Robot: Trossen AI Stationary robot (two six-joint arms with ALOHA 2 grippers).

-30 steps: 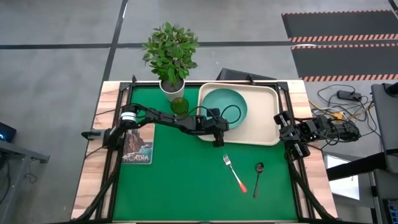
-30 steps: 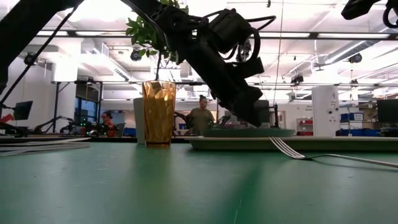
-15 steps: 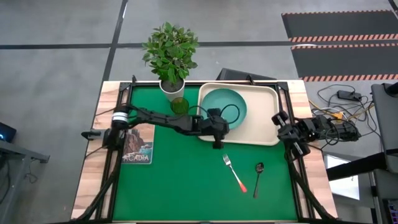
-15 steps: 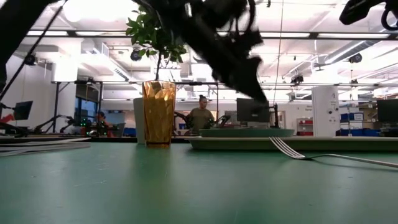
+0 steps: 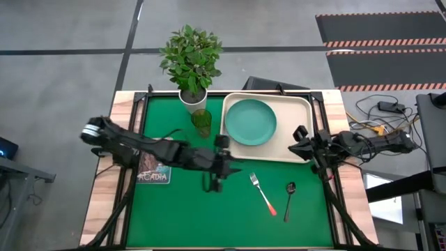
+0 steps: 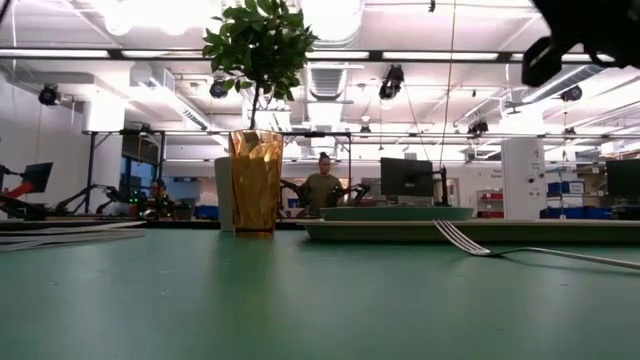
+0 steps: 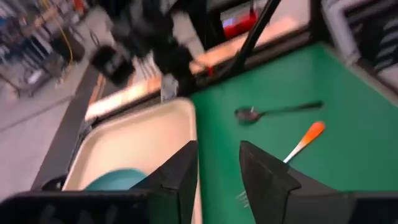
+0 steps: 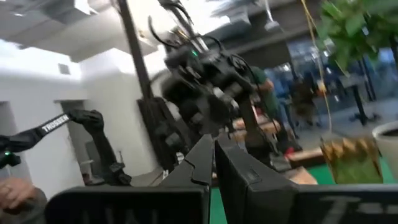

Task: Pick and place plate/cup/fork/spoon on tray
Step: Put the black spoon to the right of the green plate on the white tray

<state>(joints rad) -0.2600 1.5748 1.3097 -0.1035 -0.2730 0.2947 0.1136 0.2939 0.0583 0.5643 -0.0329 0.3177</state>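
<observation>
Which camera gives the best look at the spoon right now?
The high view: the spoon lies whole on the green mat, beside the fork. The left wrist view shows the spoon too, but blurred. The low view shows the fork but not the spoon; the right wrist view misses it.

A potted plant (image 5: 190, 63) and a booklet (image 5: 154, 167) share the table.

Pale teal plate (image 5: 250, 122) on a cream tray (image 5: 301, 132) — green table (image 5: 174, 202), orange-handled fork (image 5: 263, 193), dark spoon (image 5: 288, 199).
</observation>
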